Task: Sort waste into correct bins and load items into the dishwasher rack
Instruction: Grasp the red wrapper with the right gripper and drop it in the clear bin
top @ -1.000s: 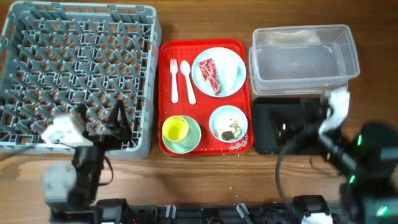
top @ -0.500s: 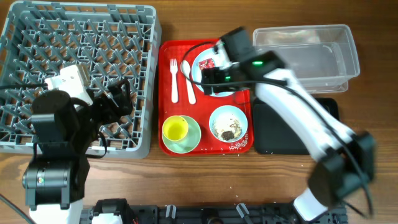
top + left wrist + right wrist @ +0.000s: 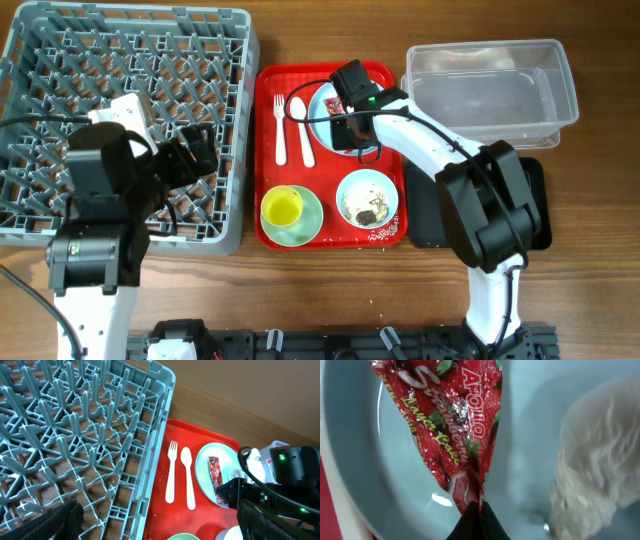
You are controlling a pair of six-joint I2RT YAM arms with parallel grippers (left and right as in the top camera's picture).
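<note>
The small red printed snack wrapper [image 3: 450, 425] lies flat on the round pale blue plate [image 3: 395, 505] at the upper middle of the overhead frame, on the larger flat red serving tray [image 3: 270, 85]. It is glossy creased foil printed with strawberries and white lettering, and in the right wrist view it narrows to a point at the bottom centre. That point runs into the right gripper [image 3: 479, 521], whose dark fingers look pressed together on it. A corner pinch makes sense, as I judge it, because thin film lying flat on a plate offers little else to catch. The crumpled white napkin [image 3: 595, 460] sits on the same plate at the right of that view, with a strip of bare plate between it and the wrapper, so lifting one need not drag the other. The clear plastic rectangular tub [image 3: 490, 90] and the shallow black rectangular tray [image 3: 425, 200] stand at the right of the overhead frame, nearer this arm, which probably explains why it takes the waste. The left gripper [image 3: 160, 507] hangs with its fingers spread wide and empty above the right part of the large square grey plastic crate [image 3: 75, 420], out of the way. The white plastic fork [image 3: 171, 472] and spoon [image 3: 187, 477] lie side by side on the tray, left of the plate.
</note>
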